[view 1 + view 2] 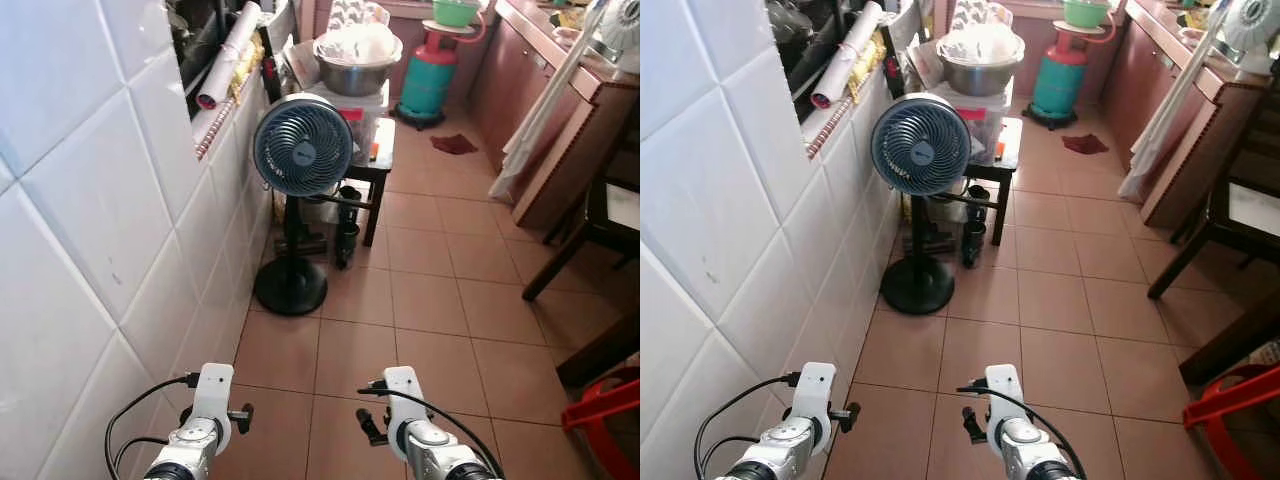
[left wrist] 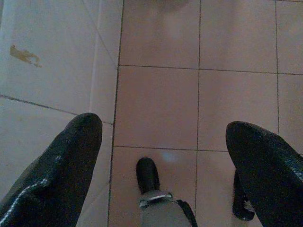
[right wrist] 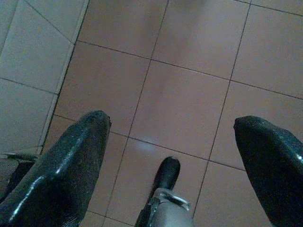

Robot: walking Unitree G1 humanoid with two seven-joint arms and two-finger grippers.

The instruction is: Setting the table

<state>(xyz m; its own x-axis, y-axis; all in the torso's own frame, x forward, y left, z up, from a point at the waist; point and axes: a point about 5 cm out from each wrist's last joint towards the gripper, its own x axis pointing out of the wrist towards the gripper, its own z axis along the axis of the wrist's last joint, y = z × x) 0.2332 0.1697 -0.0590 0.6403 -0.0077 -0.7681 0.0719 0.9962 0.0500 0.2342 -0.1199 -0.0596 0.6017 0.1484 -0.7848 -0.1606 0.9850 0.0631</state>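
My left gripper [image 2: 163, 125] hangs low over the tan floor tiles beside the white tiled wall, its two black fingers [image 2: 71, 151] spread wide and nothing between them. My right gripper [image 3: 173, 118] hangs the same way, open and empty above the floor. In the eye views both silver wrists, left [image 1: 205, 415] and right [image 1: 408, 415], sit at the bottom edge. A large steel bowl [image 1: 357, 62] holding something white rests on a stack atop a dark stool far ahead. A dark wooden table [image 1: 605, 215] stands at the right.
A blue pedestal fan [image 1: 302, 145] stands ahead on the left by the tiled wall [image 1: 90, 220]. A teal gas cylinder [image 1: 428, 80] is at the back, wooden cabinets [image 1: 560, 110] along the right. A red plastic item [image 1: 605, 410] sits at lower right.
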